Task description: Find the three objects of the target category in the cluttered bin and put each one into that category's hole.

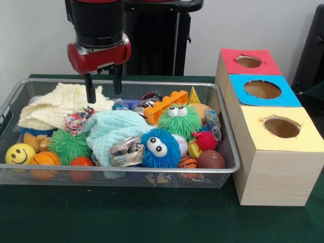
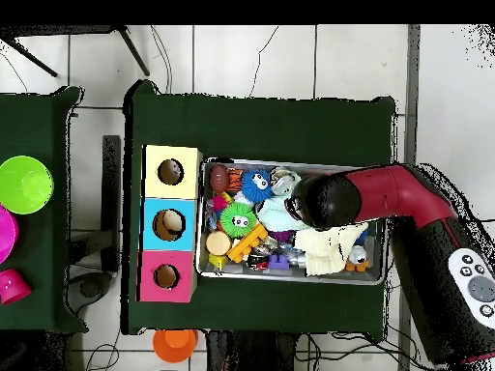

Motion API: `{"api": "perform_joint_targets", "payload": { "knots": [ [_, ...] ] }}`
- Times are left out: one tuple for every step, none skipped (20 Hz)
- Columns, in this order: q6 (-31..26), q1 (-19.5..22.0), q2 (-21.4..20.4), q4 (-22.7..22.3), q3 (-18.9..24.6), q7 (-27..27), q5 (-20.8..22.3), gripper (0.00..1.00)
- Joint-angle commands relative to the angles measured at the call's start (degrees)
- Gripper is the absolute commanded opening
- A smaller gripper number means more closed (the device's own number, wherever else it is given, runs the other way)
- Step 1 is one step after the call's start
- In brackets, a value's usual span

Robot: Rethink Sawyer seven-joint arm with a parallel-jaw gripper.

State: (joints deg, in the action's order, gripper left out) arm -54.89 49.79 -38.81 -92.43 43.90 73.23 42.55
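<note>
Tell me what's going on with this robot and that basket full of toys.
The robot's gripper hangs open and empty over the middle of the wire bin, near the light blue cloth. The bin is packed with balls, fuzzy toys and cloths. Beside it stands the wooden box with a red, a blue and a yellow hole panel. Nothing has been picked up at this moment.
</note>
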Motion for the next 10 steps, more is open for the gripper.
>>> {"api": "perform_joint_targets", "payload": {
  "knots": [
    [-5.22, 1.35, 4.40, -1.32, -0.08, -22.35, 4.21, 1.00],
    [-5.38, 0.78, 5.21, -0.56, -0.44, -22.12, 4.60, 1.00],
    [-5.38, 0.60, 5.72, -0.13, -0.85, -22.23, 5.21, 1.00],
    [-5.27, 0.16, 6.67, 0.64, -1.27, -22.17, 5.88, 1.00],
    [-5.11, 0.06, 7.15, 0.99, -1.50, -22.31, 6.39, 1.00],
    [-5.03, -0.16, 7.85, 1.38, -1.84, -22.37, 7.04, 1.00],
    [-4.88, -0.26, 8.23, 1.69, -2.00, -22.46, 7.53, 1.00],
    [-4.90, -0.43, 8.57, 1.98, -2.15, -22.44, 7.86, 1.00],
    [-5.11, -0.70, 8.90, 2.39, -2.49, -22.56, 8.48, 1.00],
    [-4.95, -0.83, 9.25, 2.79, -2.65, -22.59, 8.97, 1.00]
  ]
}}
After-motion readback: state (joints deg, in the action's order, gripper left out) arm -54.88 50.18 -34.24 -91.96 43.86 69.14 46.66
